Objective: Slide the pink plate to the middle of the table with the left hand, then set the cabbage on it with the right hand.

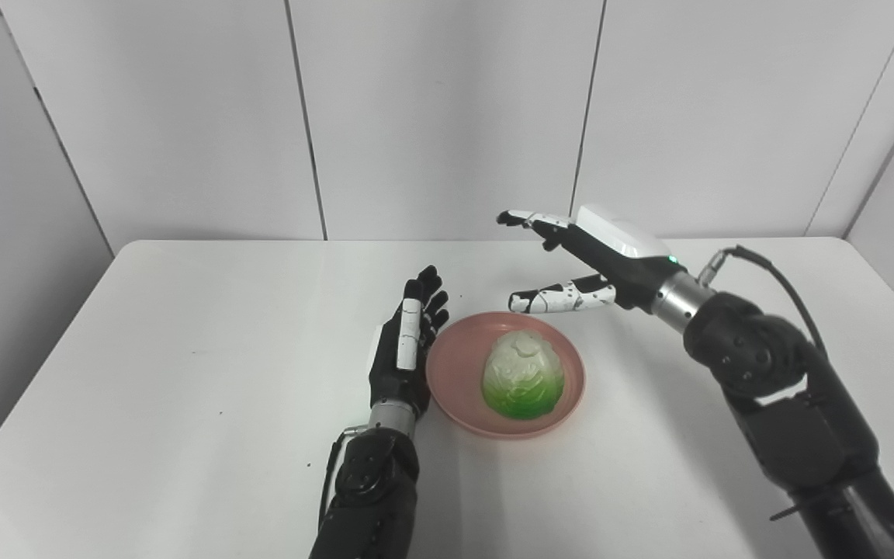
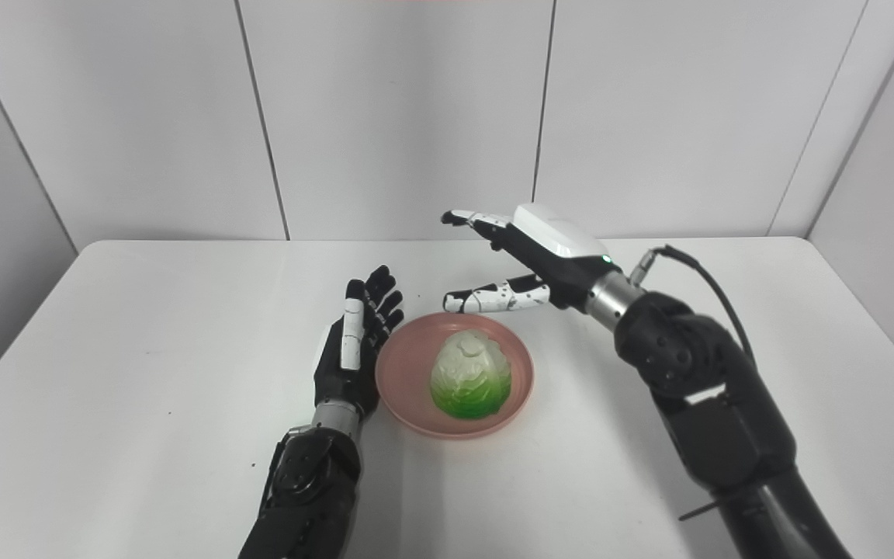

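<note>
A pink plate (image 1: pixel 452 380) lies near the middle of the white table (image 1: pixel 183 373). On it sits a green and white cabbage (image 1: pixel 522 374), stem end up. My left hand (image 1: pixel 407 343) stands edge-on at the plate's left rim, fingers straight and apart, holding nothing. My right hand (image 1: pixel 580 264) hovers above and behind the plate, open, with its fingers and thumb spread and nothing between them. It is clear of the cabbage.
Grey wall panels (image 1: pixel 447 116) close off the back of the table. The table's far edge runs just behind my right hand. Bare tabletop stretches to the left and right of the plate.
</note>
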